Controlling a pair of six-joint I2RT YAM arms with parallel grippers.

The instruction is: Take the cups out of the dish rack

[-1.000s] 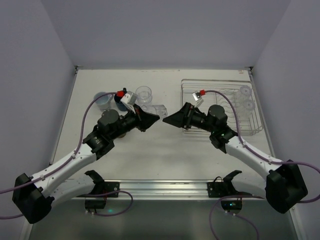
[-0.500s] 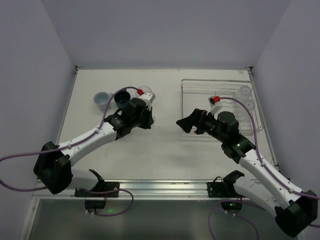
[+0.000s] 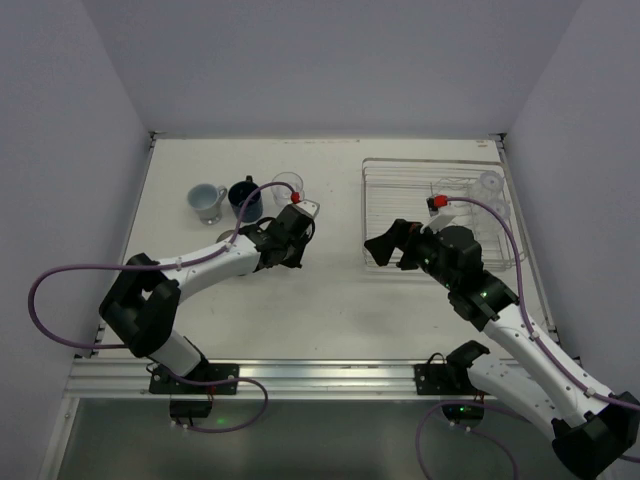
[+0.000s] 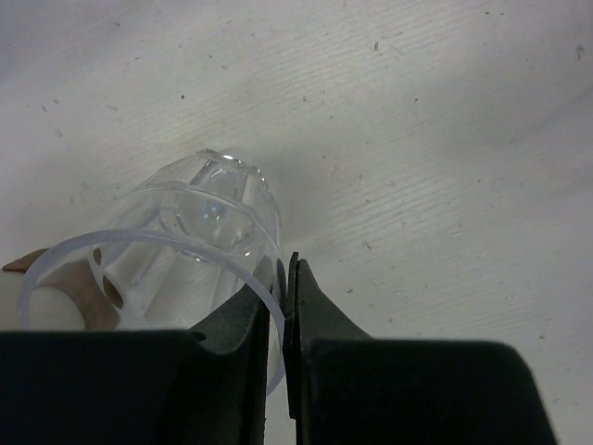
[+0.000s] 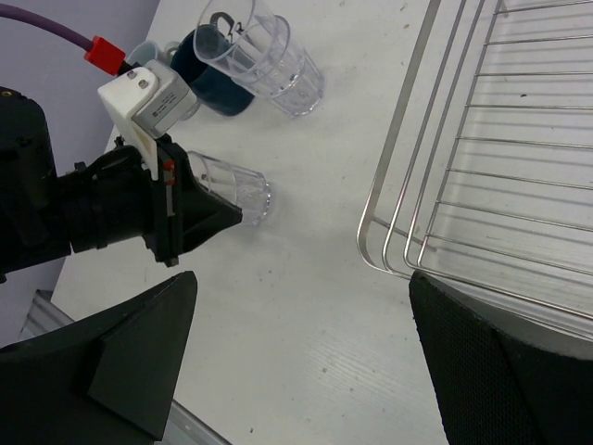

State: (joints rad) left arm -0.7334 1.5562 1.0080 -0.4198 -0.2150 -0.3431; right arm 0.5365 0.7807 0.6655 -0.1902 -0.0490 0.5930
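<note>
Two grippers showing. Left gripper [image 4: 285, 278] is pinching the rim of a clear tumbler [image 4: 199, 236], jaws closed tight on its wall. This tumbler is lying tilted on its side low over the white table [image 3: 330, 290], left of the dish rack [image 3: 410, 180]; cannot tell if it is touching the table. Right gripper [image 5: 301, 306] is hanging fully spread, gripping nothing, just off the rack's near-left corner. Outside the rack, standing close together at far left: light blue-grey mug [image 3: 205, 200], navy mug [image 3: 244, 197], second tumbler [image 3: 288, 184]. Two more clear cups [image 3: 490, 184] are sitting at the rack's right end.
</note>
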